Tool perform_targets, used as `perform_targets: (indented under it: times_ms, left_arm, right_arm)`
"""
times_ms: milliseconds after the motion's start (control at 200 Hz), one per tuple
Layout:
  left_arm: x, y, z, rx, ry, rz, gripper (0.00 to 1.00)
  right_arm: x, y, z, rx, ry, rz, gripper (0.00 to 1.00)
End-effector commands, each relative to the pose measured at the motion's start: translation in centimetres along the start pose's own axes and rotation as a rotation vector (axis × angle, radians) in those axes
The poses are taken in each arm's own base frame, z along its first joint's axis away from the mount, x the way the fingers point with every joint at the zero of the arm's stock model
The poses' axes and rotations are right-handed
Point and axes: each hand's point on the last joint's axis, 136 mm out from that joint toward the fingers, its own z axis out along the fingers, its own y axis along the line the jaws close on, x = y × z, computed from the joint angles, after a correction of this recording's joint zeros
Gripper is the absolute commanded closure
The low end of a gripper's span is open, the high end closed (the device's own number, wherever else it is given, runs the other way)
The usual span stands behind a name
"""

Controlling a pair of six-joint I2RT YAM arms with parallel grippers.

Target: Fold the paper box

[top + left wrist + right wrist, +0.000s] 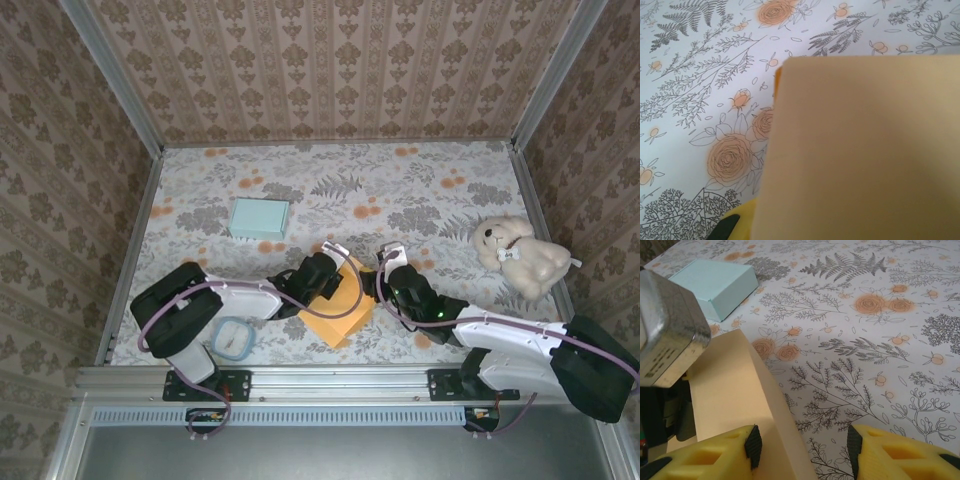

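Note:
The orange paper box [338, 312] lies partly flat on the flowered tablecloth between the two arms. My left gripper [326, 274] sits on its left part, shut on a raised cream panel of the paper box [865, 150]; that panel hides the jaws, and one yellow finger [734, 224] peeks out below it. My right gripper [802, 445] is open at the box's right side [385, 268]. It straddles the upturned edge of the panel [730, 385], with one pad over the paper and the other over the cloth.
A closed teal box [259, 218] stands further back on the left, also seen as the teal box [715, 285]. A teddy bear [520, 253] sits at the right. A round clear container [233, 338] lies near the left arm's base. The left gripper's metal body [665, 335] is close by.

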Motion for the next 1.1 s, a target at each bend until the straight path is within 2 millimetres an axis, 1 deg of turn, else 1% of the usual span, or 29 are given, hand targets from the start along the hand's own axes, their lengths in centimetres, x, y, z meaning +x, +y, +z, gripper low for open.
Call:
perform_targets:
  times_ms: [0,90,155,195,260,360,420,485,580,715,765,840,950,1095]
  left_arm:
    - [-0.1,2.2,0.3,-0.054,0.039,-0.057,0.97]
    - [-0.5,1.5,0.0,-0.001,0.031,-0.064,0.95]
    - [-0.6,0.8,-0.3,0.040,0.025,-0.059,0.88]
    - [-0.7,0.6,-0.4,0.053,0.019,-0.054,0.86]
    - [-0.8,0.5,-0.7,0.060,0.010,-0.046,0.83]
    - [-0.5,0.9,-1.1,0.046,0.012,-0.043,0.82]
    - [-0.5,1.0,-1.5,0.048,0.009,-0.042,0.77]
    - [-0.4,1.0,-2.1,0.051,0.003,-0.039,0.68]
    - [0.2,1.2,-2.8,0.049,0.003,-0.032,0.62]
    - [1.3,0.7,-4.0,0.059,0.003,-0.024,0.60]
    - [1.3,0.4,-4.6,0.059,-0.004,-0.018,0.60]
    - [1.4,0.5,-5.5,0.035,-0.013,-0.017,0.60]
    - [1.5,1.5,-6.6,-0.001,-0.018,-0.046,0.60]
    - [1.8,3.5,-7.9,-0.078,-0.008,-0.106,0.59]
  right_arm:
    - [1.8,1.4,0.2,-0.071,0.090,-0.054,0.50]
    - [2.1,1.4,0.4,-0.067,0.103,-0.062,0.50]
    - [2.3,1.4,0.5,-0.064,0.111,-0.064,0.50]
    - [2.3,1.4,0.6,-0.062,0.113,-0.063,0.50]
    - [2.3,1.3,0.7,-0.056,0.113,-0.059,0.50]
    - [2.2,1.3,0.8,-0.046,0.112,-0.057,0.49]
    - [2.0,1.0,0.8,-0.031,0.109,-0.052,0.49]
    - [2.0,0.7,0.8,-0.014,0.106,-0.050,0.49]
    - [1.9,0.5,0.7,0.002,0.102,-0.044,0.48]
    - [1.6,-0.1,0.7,0.037,0.093,-0.043,0.48]
    - [1.5,-0.3,0.7,0.051,0.091,-0.045,0.48]
    - [1.4,-0.6,0.8,0.068,0.089,-0.052,0.47]
    - [0.9,-1.1,0.9,0.110,0.081,-0.062,0.47]
    - [0.3,-2.6,1.1,0.197,0.073,-0.076,0.45]
